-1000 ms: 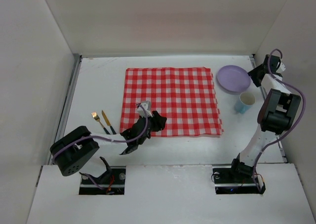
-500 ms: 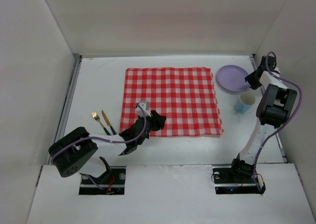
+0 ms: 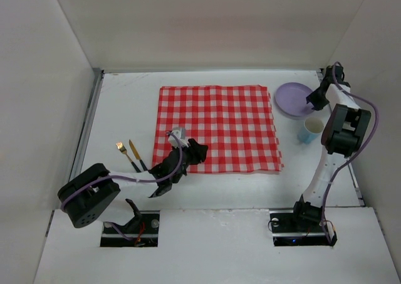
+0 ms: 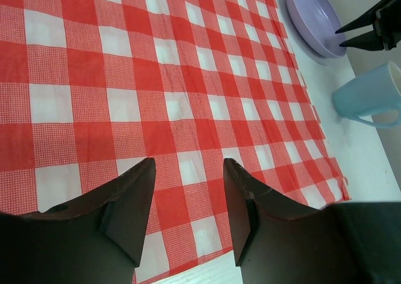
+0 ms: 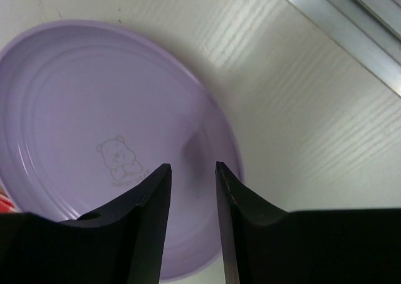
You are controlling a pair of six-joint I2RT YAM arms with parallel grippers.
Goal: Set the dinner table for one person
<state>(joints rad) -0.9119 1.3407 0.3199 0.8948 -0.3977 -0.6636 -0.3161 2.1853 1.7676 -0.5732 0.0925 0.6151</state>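
Observation:
A red-and-white checked cloth (image 3: pixel 216 127) lies flat on the white dinner table (image 3: pixel 125 108). A lilac plate (image 3: pixel 293 99) sits right of the cloth, a light blue cup (image 3: pixel 311 130) just in front of it. A gold fork (image 3: pixel 125 155) and knife (image 3: pixel 136 153) lie left of the cloth. My left gripper (image 3: pixel 195 153) is open and empty over the cloth's near-left part (image 4: pixel 188 165). My right gripper (image 3: pixel 311 99) is open and empty, hovering over the plate's right rim (image 5: pixel 213 140). The plate (image 4: pixel 313 17) and cup (image 4: pixel 373 96) also show in the left wrist view.
Metal rails run along the table's left (image 3: pixel 88 127) and right (image 5: pixel 351 21) edges. White walls enclose the table on three sides. The cup stands close beside the right arm.
The right gripper has moved left and down from the table's right edge to over the plate's right rim. The left gripper has barely moved.

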